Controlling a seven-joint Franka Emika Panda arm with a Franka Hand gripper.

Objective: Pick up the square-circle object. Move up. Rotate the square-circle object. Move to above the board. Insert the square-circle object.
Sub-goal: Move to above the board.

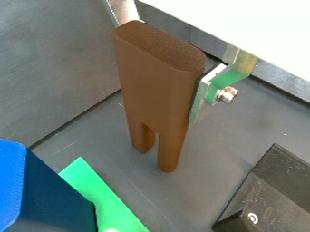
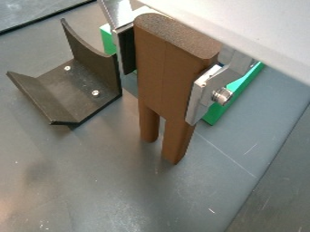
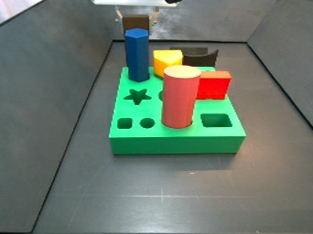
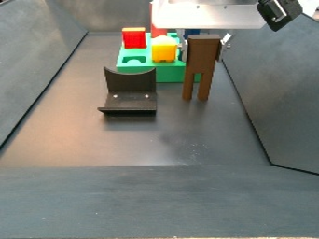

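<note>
The square-circle object (image 2: 168, 86) is a tall dark brown block that stands upright on its two prongs on the grey floor (image 4: 187, 131), beside the board (image 4: 134, 64). My gripper (image 2: 164, 86) straddles the block's upper half. One silver finger (image 2: 208, 92) presses one flat side and the dark pad of the other finger (image 2: 122, 53) sits against the opposite side. In a wrist view both fingers show beside the block (image 1: 155, 86). In a side view my gripper (image 4: 200, 39) comes down onto the block (image 4: 200, 73). The green board (image 3: 171, 137) has star, round and square holes.
On the board stand a blue column (image 3: 137, 55), a pink-red cylinder (image 3: 180, 96), a yellow block (image 3: 169, 60) and a red block (image 3: 214, 85). The dark fixture (image 4: 129, 90) sits on the floor close to the brown block. Grey walls enclose the floor.
</note>
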